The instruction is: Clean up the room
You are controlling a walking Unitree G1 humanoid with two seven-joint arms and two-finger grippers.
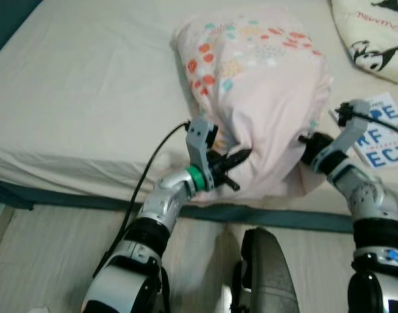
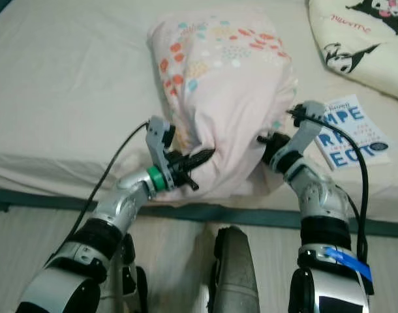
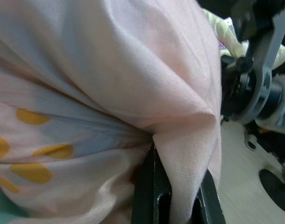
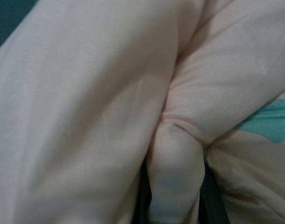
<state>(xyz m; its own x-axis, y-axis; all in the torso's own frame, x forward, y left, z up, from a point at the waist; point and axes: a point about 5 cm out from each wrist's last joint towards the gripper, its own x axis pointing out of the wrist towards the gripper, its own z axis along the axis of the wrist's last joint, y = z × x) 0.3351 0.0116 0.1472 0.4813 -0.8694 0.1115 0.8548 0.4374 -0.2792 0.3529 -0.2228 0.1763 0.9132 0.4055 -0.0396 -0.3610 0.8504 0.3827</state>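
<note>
On the cream-sheeted bed (image 1: 81, 85), the left gripper (image 1: 233, 163) has its jaws clamped on a fold of the pale pink pillow with coloured dots (image 1: 264, 85), lying near the bed's front edge. The right gripper (image 2: 267, 145) pinches the pillow's other side, beside a blue-lettered white book (image 2: 349, 130).

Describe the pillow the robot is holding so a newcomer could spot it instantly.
On the cream bed, near its front edge, sits a pale pink pillow, pinched between the left tool and right tool. Orange, teal and yellow dots set it apart from the cartoon-print pillow beyond.
</note>
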